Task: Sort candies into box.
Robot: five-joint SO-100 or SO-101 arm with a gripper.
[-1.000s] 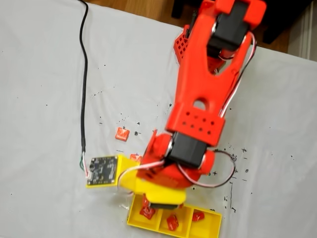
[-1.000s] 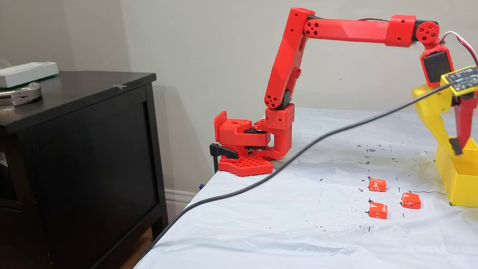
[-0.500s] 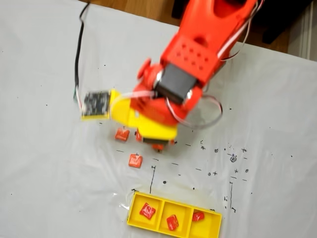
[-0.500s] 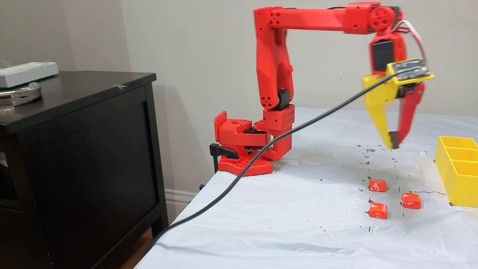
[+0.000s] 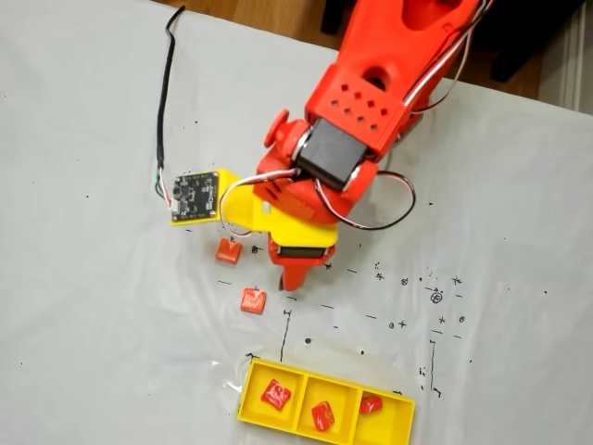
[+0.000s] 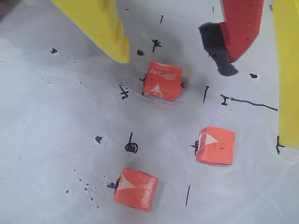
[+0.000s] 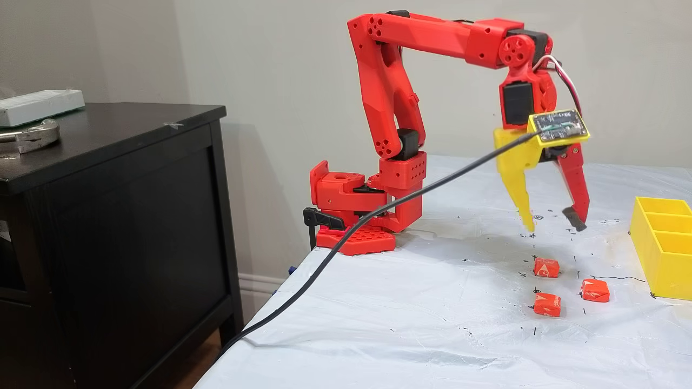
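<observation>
Wrist view, left to right: yellow finger [image 6: 112, 37], a red-orange candy [image 6: 161, 80] just below the spread, empty gripper [image 6: 175, 60], then red finger [image 6: 240, 28]. Two more candies [image 6: 215, 145] lie nearer. Yellow tray [image 7: 662, 246] stands well right. Judged step: approaching a pick; next, descend straddling the candy.

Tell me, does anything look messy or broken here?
Nothing looks broken or spilled. Three candies sit one per compartment in the box. Three more lie loose on the sheet, below the open tool.
</observation>
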